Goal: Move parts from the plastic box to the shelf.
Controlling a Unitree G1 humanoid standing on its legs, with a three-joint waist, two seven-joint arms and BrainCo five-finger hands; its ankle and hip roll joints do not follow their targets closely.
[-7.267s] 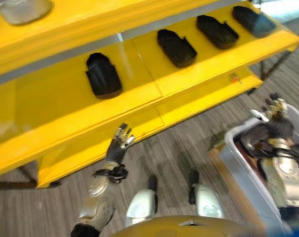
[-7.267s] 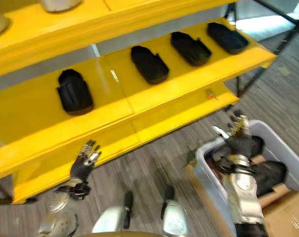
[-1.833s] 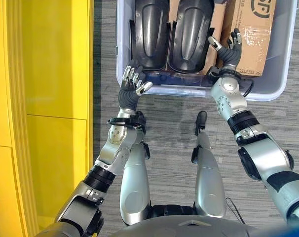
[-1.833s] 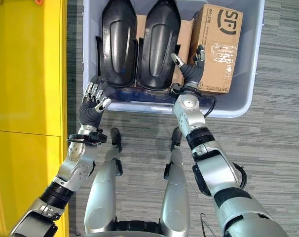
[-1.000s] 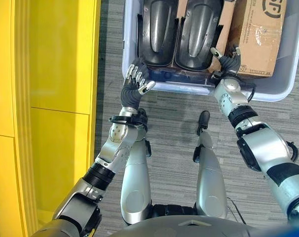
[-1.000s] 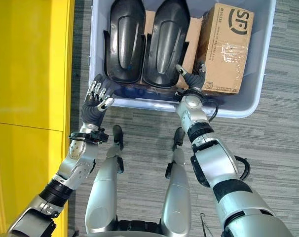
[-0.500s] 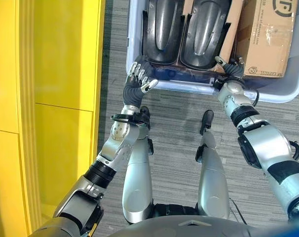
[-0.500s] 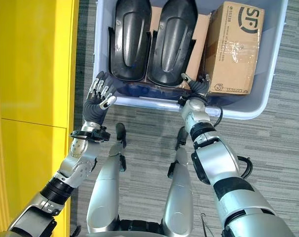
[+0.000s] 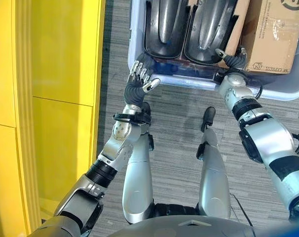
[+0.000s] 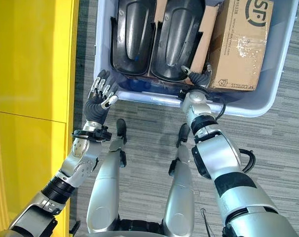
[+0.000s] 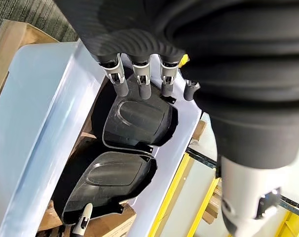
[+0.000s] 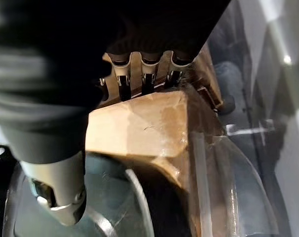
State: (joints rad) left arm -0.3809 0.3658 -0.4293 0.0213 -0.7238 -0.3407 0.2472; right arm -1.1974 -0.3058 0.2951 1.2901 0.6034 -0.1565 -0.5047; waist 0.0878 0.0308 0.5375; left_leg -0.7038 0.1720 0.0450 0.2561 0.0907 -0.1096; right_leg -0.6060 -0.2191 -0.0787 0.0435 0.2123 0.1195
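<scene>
At plastic box [image 10: 268, 101]: right hand [image 10: 201, 79] dropping inside beside black parts [image 10: 176, 39], grasp unclear; left hand [image 9: 138, 81] spread wide; pickup starting.

Four cameras: a stereo head pair and one on each wrist.

Both eye views look steeply down from the head at the pale translucent plastic box [image 9: 293, 89] on a cardboard box beside the yellow shelf unit [image 9: 51, 74], sharing nearly the whole scene. The left wrist view looks along its fingers [image 11: 119, 81] at the glossy black moulded parts [image 11: 134, 118]; the right wrist view is pressed close against a brown cardboard piece [image 12: 144, 123].
</scene>
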